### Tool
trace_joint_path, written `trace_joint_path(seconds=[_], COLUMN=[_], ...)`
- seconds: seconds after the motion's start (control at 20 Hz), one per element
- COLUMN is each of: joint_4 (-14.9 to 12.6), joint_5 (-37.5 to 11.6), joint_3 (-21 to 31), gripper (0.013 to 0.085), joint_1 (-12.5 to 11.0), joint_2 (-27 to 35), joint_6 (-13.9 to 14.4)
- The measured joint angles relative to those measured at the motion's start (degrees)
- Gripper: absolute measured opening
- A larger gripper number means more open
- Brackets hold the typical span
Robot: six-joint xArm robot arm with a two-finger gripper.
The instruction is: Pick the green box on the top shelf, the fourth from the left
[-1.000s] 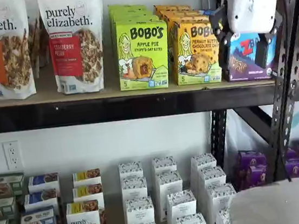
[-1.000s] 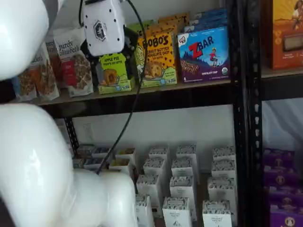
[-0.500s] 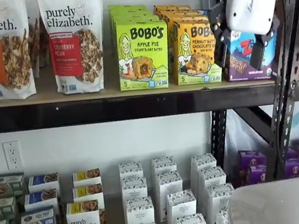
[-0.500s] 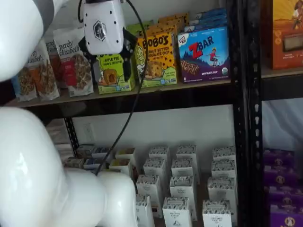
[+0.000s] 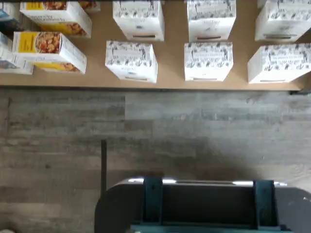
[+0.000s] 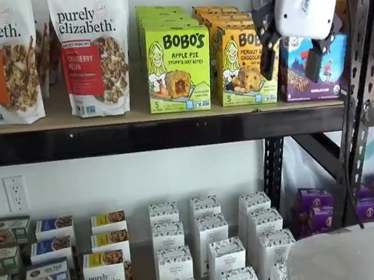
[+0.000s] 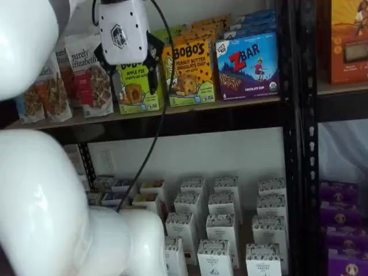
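Note:
The green box [image 6: 178, 69] stands upright at the front of a row of like boxes on the top shelf [image 6: 136, 113], between a granola bag and an orange-yellow Bobo's box. In both shelf views my gripper hangs in the air in front of the shelf, open, with a clear gap between its black fingers and nothing in them. In one shelf view my gripper [image 6: 291, 60] appears to the right of the green box, before the orange-yellow and blue boxes. In the other my gripper [image 7: 130, 72] overlaps the upper part of the green box [image 7: 137, 89]. The wrist view shows my fingers but not the green box.
Purely Elizabeth bags [image 6: 93, 52], an orange-yellow Bobo's box [image 6: 245, 64] and a blue Zbar box [image 7: 248, 66] share the shelf. Black uprights [image 7: 294, 115] stand at the right. White and coloured cartons [image 6: 210, 246] fill the lower level, also seen in the wrist view with grey floor [image 5: 155, 126].
The gripper has drifted a little to the left and upward in front of the top shelf. Its fingers have stayed open. No box has moved.

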Motion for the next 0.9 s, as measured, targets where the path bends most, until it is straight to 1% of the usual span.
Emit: trace_joint_path(seconds=[0.15, 0.25, 0.35, 0.5, 0.9], joint_4=[-1.6, -2.1, -2.5, -2.7, -5.0], joint_5=[-1.8, -2.4, -3.4, -5.3, -11.2], joint_3=[-0.2, -0.6, -1.1, -1.4, -3.6], gripper=[0.0850, 0.0850, 0.0850, 0.0850, 0.0850], joint_1=[2.5, 3.5, 4.4, 4.9, 8.8], joint_2=[0.3, 0.9, 1.8, 2.6, 6.9], joint_6=[1.8, 2.7, 3.4, 3.8, 6.9])
